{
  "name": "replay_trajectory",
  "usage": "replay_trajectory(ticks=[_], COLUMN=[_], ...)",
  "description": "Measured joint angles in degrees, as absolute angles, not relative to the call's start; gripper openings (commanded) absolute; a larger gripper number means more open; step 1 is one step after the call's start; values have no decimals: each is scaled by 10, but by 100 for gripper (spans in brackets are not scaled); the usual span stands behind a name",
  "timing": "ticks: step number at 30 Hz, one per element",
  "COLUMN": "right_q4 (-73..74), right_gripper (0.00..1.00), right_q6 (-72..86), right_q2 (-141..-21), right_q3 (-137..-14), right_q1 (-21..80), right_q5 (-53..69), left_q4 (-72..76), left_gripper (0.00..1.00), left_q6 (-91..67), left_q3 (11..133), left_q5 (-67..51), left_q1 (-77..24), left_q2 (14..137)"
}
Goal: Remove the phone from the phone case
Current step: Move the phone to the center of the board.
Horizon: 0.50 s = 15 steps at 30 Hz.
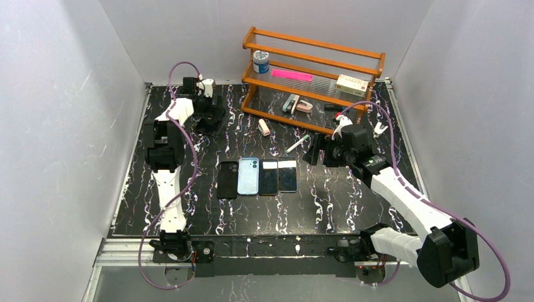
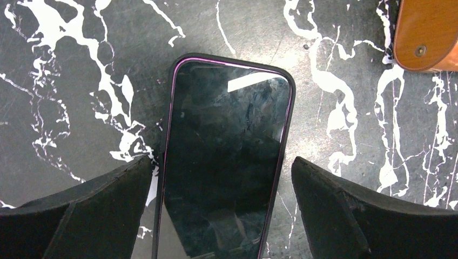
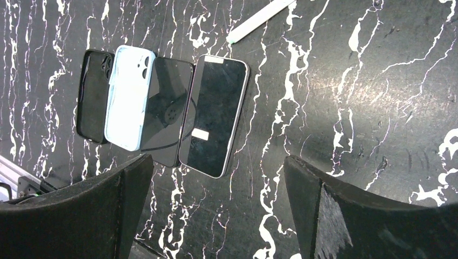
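A dark-screened phone lies face up in a black phone case with a thin purple rim, on the black marble table. My left gripper hangs just above it, open, one finger on each side of the phone, neither touching it. In the top view this left gripper is at the far left of the table and hides the phone. My right gripper is open and holds nothing, right of the table's middle; in its wrist view the right gripper frames a silver-edged phone and bare table.
Four things lie in a row mid-table: a black case, a light blue case, a dark phone and a silver-edged phone. A white pen and a wooden rack stand behind; the rack's foot is near my left gripper.
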<state>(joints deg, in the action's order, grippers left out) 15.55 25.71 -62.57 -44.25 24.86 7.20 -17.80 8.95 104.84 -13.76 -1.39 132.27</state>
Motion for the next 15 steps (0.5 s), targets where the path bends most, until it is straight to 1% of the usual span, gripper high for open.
replay_trajectory(ticks=[4,7,12,14,15], right_q4=[165,168,171,171,171], right_gripper=[99,99,99,99,99], right_q6=[260,265,269,268,268], right_q2=[-619,-613,-597,-590,-588], right_q3=[-442,-442,-442,-441,-440], right_q1=[249,249,249,249,249], right_q5=[72,71,65,63,63], left_q4=[-167,-153,-131,-123,-118], left_gripper=[98,94,78,75,72], left_q6=[101,105,80,68,63], left_q3=[1044,1031,997,977,966], left_q5=[-120,-82,-55,-47,-45], left_q1=[-21,-34,-41,-41,-41], left_q2=[1324,1322,1305,1293,1287])
